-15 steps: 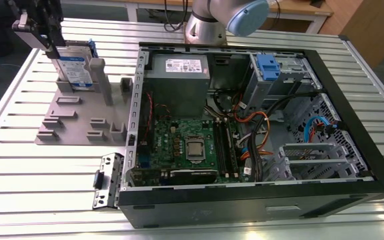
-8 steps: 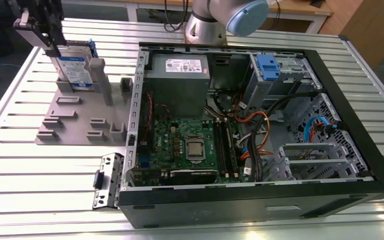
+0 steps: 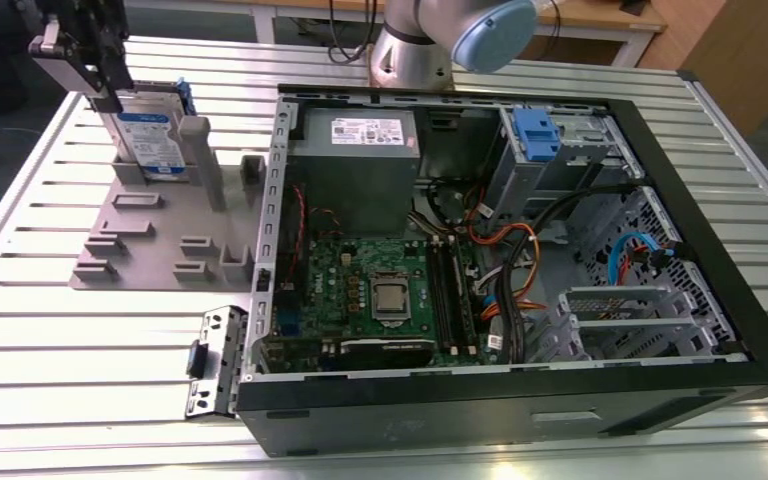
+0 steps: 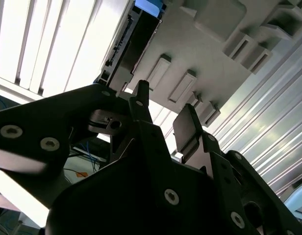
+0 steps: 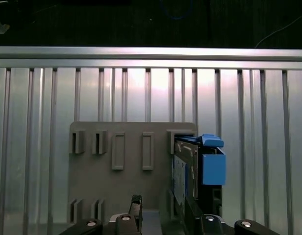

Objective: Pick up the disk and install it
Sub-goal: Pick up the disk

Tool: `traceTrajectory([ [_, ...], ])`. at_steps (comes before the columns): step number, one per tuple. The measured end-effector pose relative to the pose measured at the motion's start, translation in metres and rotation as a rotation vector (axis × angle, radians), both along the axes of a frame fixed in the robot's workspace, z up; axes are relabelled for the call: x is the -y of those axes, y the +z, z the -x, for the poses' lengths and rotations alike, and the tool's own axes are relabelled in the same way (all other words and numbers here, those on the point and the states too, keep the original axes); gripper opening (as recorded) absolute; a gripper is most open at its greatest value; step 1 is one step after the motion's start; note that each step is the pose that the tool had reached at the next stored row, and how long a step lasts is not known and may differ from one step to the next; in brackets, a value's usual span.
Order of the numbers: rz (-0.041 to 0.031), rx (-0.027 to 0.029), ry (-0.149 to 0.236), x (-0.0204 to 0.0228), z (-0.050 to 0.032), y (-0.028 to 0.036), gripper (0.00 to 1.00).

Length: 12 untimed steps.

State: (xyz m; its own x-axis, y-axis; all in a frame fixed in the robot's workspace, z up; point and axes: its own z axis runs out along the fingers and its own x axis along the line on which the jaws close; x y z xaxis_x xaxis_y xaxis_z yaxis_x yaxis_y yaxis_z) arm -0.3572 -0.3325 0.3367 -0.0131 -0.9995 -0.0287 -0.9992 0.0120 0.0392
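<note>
The disk (image 3: 152, 140) stands on edge in a slot at the far end of the grey holder plate (image 3: 144, 250), on the exterior view's left; its white-and-blue label faces the camera. My gripper (image 3: 101, 95) hangs just above the disk's top edge, slightly toward the exterior view's left. Both wrist views show the fingers apart with nothing between them: gripper (image 4: 163, 110), gripper (image 5: 163, 213). In the first wrist view the disk (image 5: 186, 169) with its blue rail (image 5: 213, 166) lies close to one fingertip (image 5: 191, 211). The second wrist view shows the disk (image 4: 134, 41) beyond the fingertips.
The open computer case (image 3: 704, 250) lies on the slatted aluminium table (image 3: 64, 350), at the exterior view's right. Inside are a grey power supply (image 3: 355, 170), a green motherboard (image 3: 371, 290), cables, and a metal drive cage with a blue bracket (image 3: 535, 135). The arm's base (image 3: 418, 45) stands behind the case.
</note>
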Motion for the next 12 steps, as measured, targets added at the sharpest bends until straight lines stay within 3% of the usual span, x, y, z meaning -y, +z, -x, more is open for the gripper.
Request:
traceTrajectory([
  [6, 0.0001, -0.0002, 0.0, -0.0027, 0.0008, -0.0002, 0.47],
  [12, 0.0001, 0.0002, 0.0, -0.0116, 0.006, -0.0006, 0.47],
])
